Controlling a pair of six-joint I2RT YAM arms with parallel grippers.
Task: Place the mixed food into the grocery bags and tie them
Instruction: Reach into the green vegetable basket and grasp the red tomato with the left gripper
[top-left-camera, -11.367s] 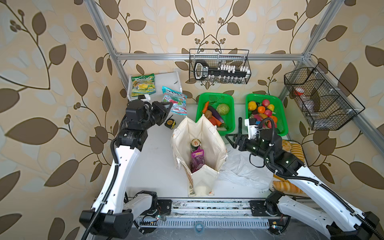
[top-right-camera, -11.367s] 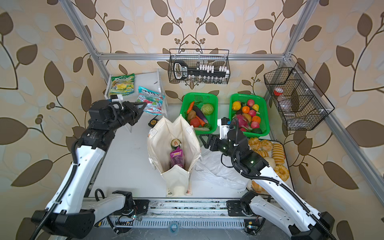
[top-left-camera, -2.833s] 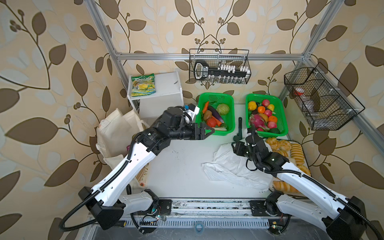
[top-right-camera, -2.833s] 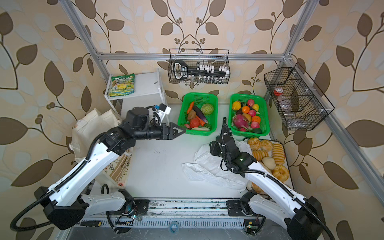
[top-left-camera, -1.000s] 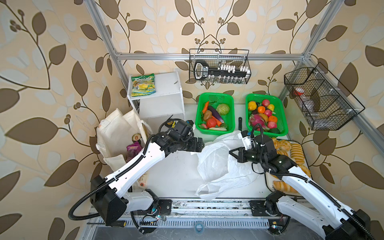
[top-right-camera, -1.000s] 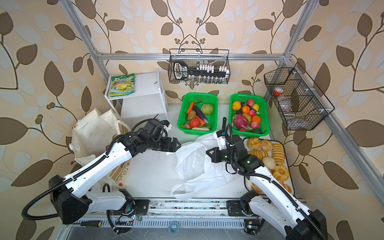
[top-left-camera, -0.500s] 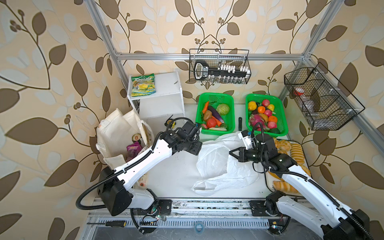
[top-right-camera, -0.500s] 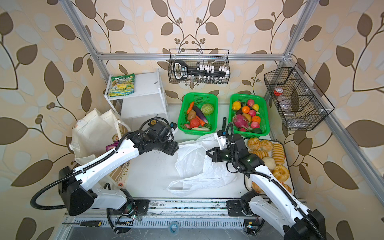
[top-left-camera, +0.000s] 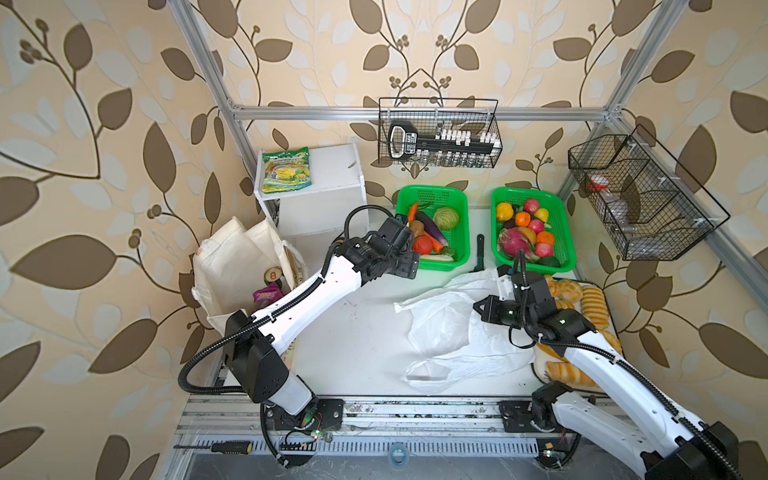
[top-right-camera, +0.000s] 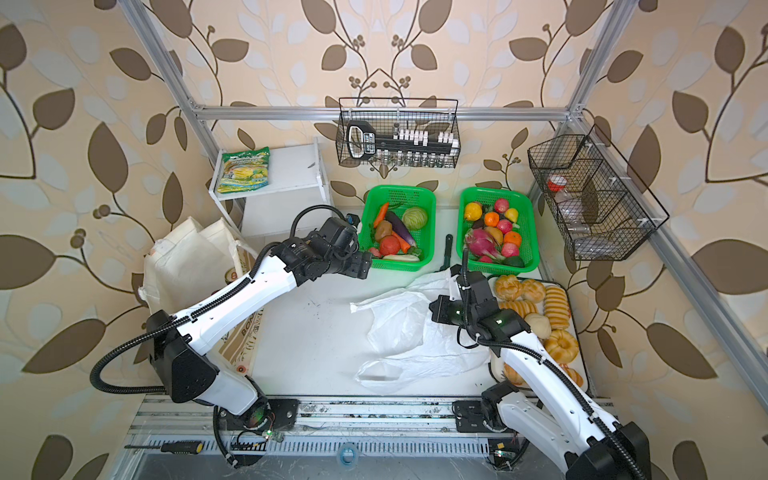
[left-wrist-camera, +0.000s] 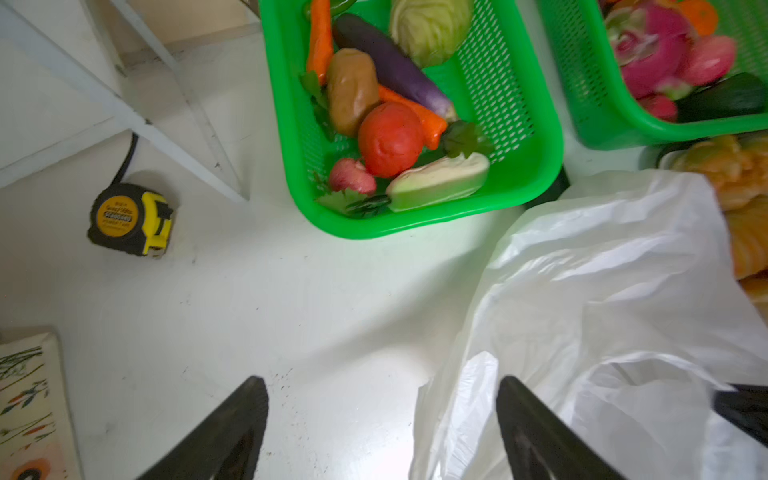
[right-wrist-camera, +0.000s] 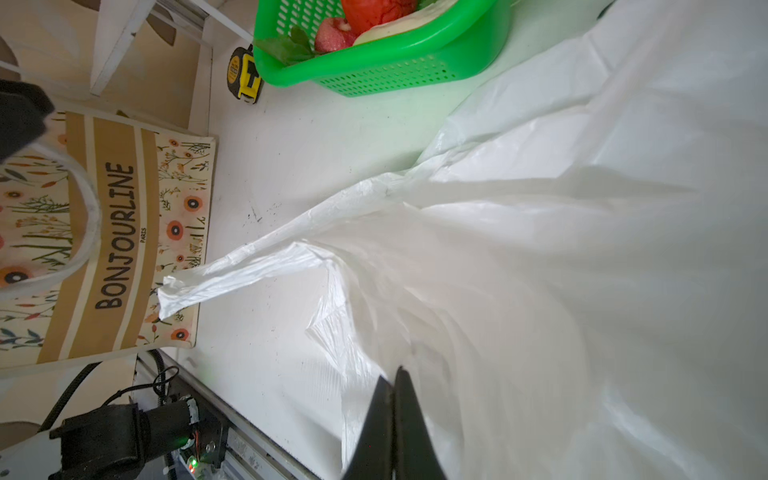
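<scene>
We saw left jaws gone from bag (top-left-camera: 440, 328) toward basket (top-left-camera: 432, 194), spread empty over desk (top-left-camera: 357, 345), likely for tomato (top-left-camera: 422, 245) inside. Right jaws pinched bag edge, we judged to hold mouth up. Tote (top-left-camera: 232, 266) stood far left, loaded.

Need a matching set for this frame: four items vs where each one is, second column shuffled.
1. red tomato
2. purple pouch
3. yellow-green snack packet
4. white plastic bag

A. on the white shelf
B. pinched in the right gripper
C. in the vegetable basket
D. inside the canvas tote

Pairs: 1-C, 2-D, 3-A, 4-B
</scene>
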